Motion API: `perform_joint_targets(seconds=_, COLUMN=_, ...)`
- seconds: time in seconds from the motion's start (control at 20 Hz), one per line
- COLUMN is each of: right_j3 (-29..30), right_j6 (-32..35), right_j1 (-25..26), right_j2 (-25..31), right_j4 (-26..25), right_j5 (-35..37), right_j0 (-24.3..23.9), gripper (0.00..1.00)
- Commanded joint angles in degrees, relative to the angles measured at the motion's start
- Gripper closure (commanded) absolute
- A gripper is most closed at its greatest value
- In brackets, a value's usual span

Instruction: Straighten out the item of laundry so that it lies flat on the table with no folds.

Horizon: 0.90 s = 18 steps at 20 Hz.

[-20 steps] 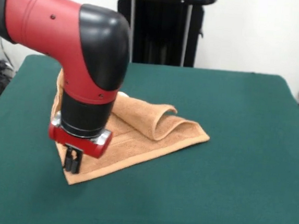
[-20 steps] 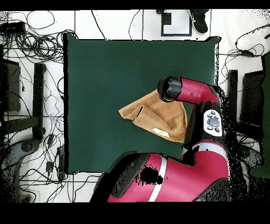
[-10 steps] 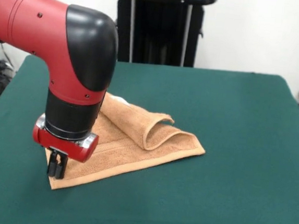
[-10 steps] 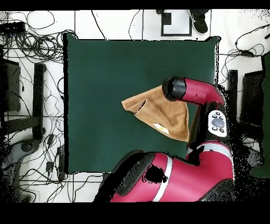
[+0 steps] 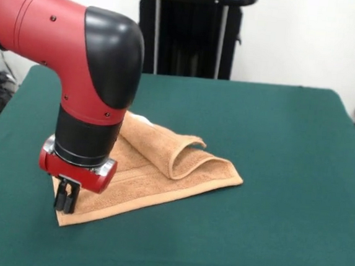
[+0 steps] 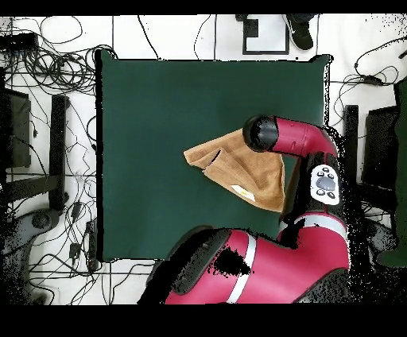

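In the front view the gripper is clenched on the left corner of the towel, which stretches rightward, folded with a raised hump. Bare table spreads widely to the right.

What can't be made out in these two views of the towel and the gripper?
- Overhead view: the arm's wrist hides the gripper and the towel's near corner.
- Towel's far-left edge: hidden behind the arm in the front view.
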Motion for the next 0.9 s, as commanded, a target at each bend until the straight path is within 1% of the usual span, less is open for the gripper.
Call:
perform_joint_targets(seconds=0.05, right_j3=3.47, right_j6=5.58, right_j1=0.36, right_j2=-0.56, right_j4=-4.42, right_j5=-7.54, right_j0=1.63, gripper=1.00)
perform_joint_targets(seconds=0.3, right_j3=9.84, right_j6=8.05, right_j1=-2.49, right_j2=-3.30, right_j4=-5.50, right_j5=-8.32, right_j0=2.45, gripper=1.00)
perform_joint_targets(seconds=0.45, right_j3=12.22, right_j6=8.93, right_j1=-3.21, right_j2=-5.07, right_j4=-5.70, right_j5=-9.02, right_j0=3.15, gripper=1.00)
perform_joint_targets(seconds=0.7, right_j3=12.95, right_j6=9.05, right_j1=-2.91, right_j2=-6.88, right_j4=-5.10, right_j5=-7.95, right_j0=3.94, gripper=1.00)
perform_joint_targets(seconds=0.9, right_j3=14.09, right_j6=10.10, right_j1=-2.89, right_j2=-8.35, right_j4=-5.07, right_j5=-8.44, right_j0=5.03, gripper=1.00)
